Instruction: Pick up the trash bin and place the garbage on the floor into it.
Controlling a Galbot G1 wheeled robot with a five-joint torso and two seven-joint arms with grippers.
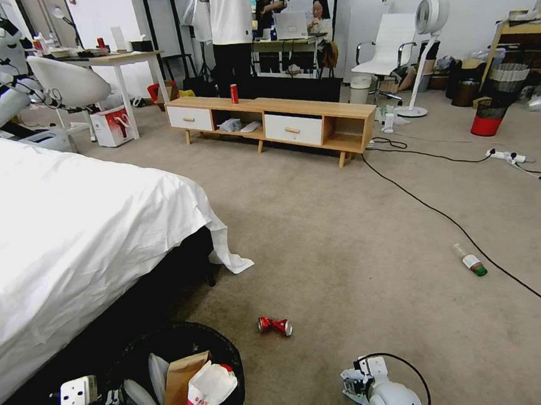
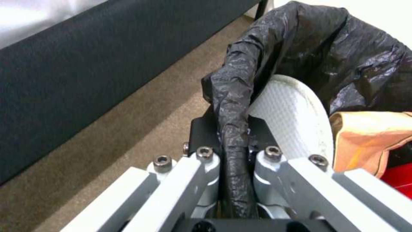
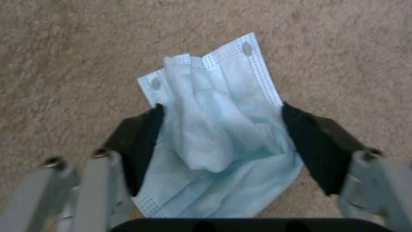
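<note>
The trash bin (image 1: 223,350), black mesh with a black liner (image 2: 326,48), stands on the floor beside the bed at the lower left. My left gripper (image 2: 231,129) is shut on its lined rim. Inside lie a brown paper bag (image 1: 180,384), a red-white snack packet (image 1: 207,391) and a white piece (image 2: 296,119). My right gripper (image 3: 223,138) is down at the carpet, open, with one finger on each side of a crumpled pale-blue face mask (image 3: 223,129). A crushed red can (image 1: 274,326) and a green-capped bottle (image 1: 470,260) lie on the floor.
The white-sheeted bed (image 1: 67,243) fills the left side. A black cable (image 1: 447,220) crosses the carpet next to the bottle. A low wooden cabinet (image 1: 277,124) with an upright red can (image 1: 234,93) stands ahead, and a red-bottomed mesh bin (image 1: 488,116) sits far right.
</note>
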